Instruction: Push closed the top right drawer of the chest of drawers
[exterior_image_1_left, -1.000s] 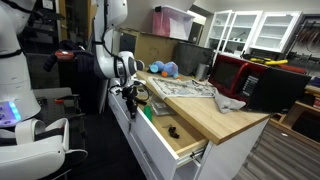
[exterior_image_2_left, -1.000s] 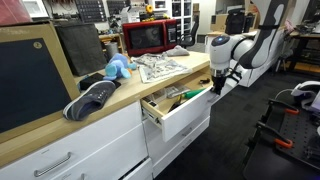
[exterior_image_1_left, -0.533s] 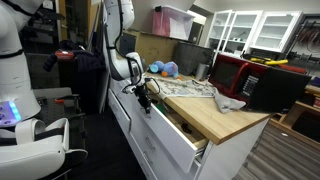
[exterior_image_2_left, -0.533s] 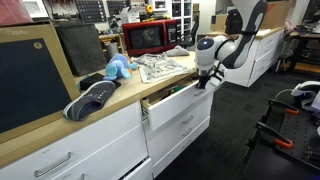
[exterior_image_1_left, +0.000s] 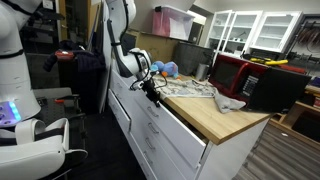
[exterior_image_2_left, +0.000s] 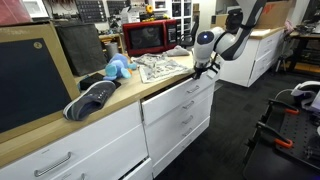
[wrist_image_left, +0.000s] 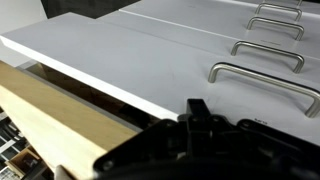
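The chest of drawers (exterior_image_1_left: 215, 118) is white with a light wooden top and shows in both exterior views (exterior_image_2_left: 110, 103). Its top right drawer (exterior_image_1_left: 163, 110) (exterior_image_2_left: 178, 93) has a flat white front that sits almost flush with the fronts below. In the wrist view the drawer front (wrist_image_left: 140, 60) fills the frame with its metal handle (wrist_image_left: 262, 82), and a thin dark gap remains under the wooden top. My gripper (exterior_image_1_left: 153, 91) (exterior_image_2_left: 201, 70) (wrist_image_left: 196, 108) is shut and empty. Its fingertips press against the upper edge of the drawer front.
On the wooden top lie a newspaper (exterior_image_1_left: 186, 88), a blue plush toy (exterior_image_2_left: 118, 68), a grey shoe (exterior_image_2_left: 92, 98) and a grey cloth (exterior_image_1_left: 229, 101), with a red microwave (exterior_image_1_left: 236, 72) behind. A white robot (exterior_image_1_left: 20, 90) and a black stand (exterior_image_2_left: 288, 130) stand on the floor nearby.
My gripper has moved in toward the chest, pushing the top right drawer from wide open to almost flush. The drawer's wooden inside and contents are now hidden.
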